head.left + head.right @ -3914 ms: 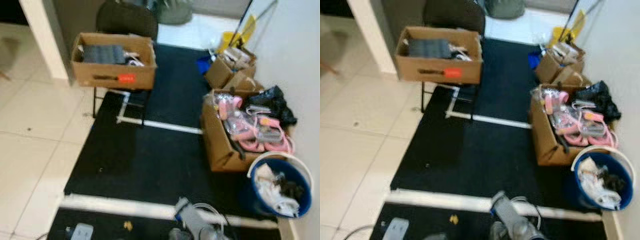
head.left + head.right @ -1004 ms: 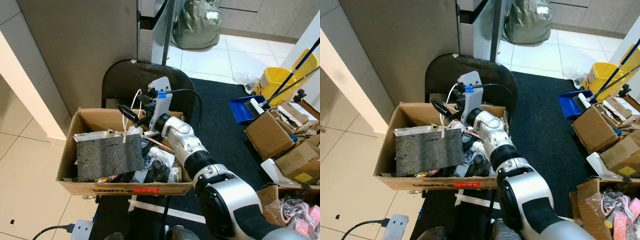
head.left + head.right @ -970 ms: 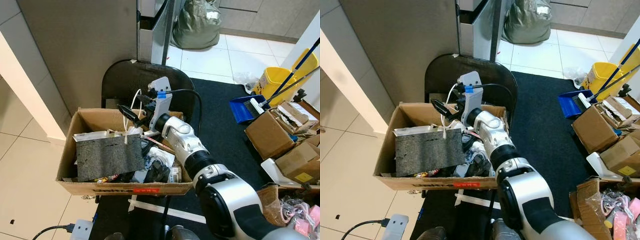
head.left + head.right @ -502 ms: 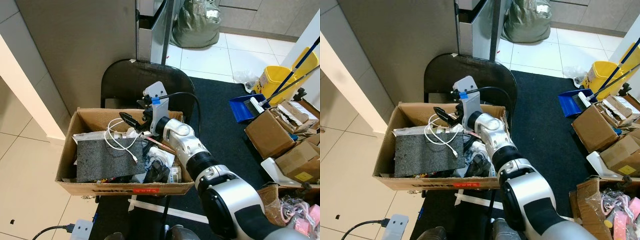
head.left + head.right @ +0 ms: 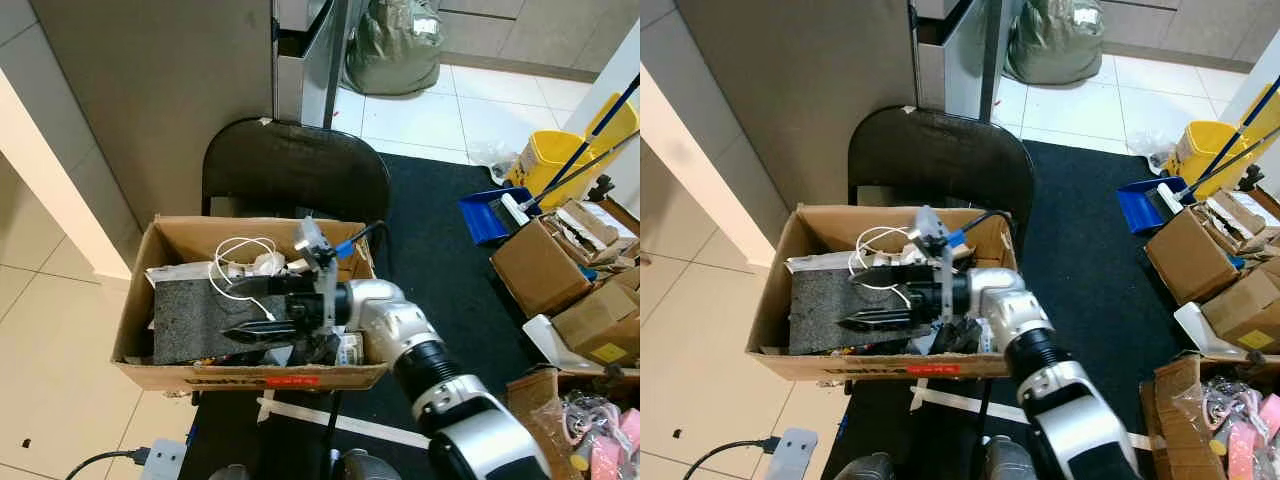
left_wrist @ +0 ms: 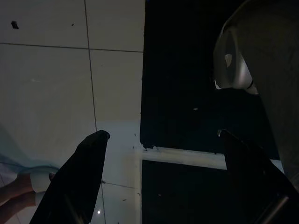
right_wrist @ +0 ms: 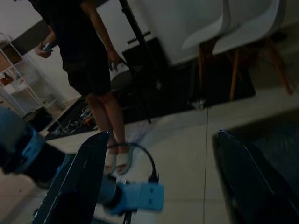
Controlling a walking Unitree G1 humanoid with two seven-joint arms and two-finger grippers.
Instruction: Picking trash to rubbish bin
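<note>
A cardboard box (image 5: 140, 310) full of clutter rests on a black chair (image 5: 295, 170). Inside it lie a dark grey slab (image 5: 195, 320) and a loose white cable (image 5: 240, 262), draped over the slab's far edge. My right gripper (image 5: 228, 311) hovers low over the slab, pointing left. It is open, with nothing between its fingers. The cable lies just beyond its upper finger. In the right wrist view the right gripper (image 7: 159, 135) stands wide apart. My left gripper (image 6: 161, 134) hangs open above floor tiles and the black mat.
A yellow mop bucket (image 5: 553, 160), a blue dustpan (image 5: 490, 212) and brown boxes (image 5: 540, 265) crowd the right side. A green bag (image 5: 385, 45) sits at the back. A white camera mount sits on my left arm. A person (image 7: 84, 60) stands nearby.
My right gripper let go of the white cable, which dropped onto the slab. The gripper then swung down and turned to point left over the box.
</note>
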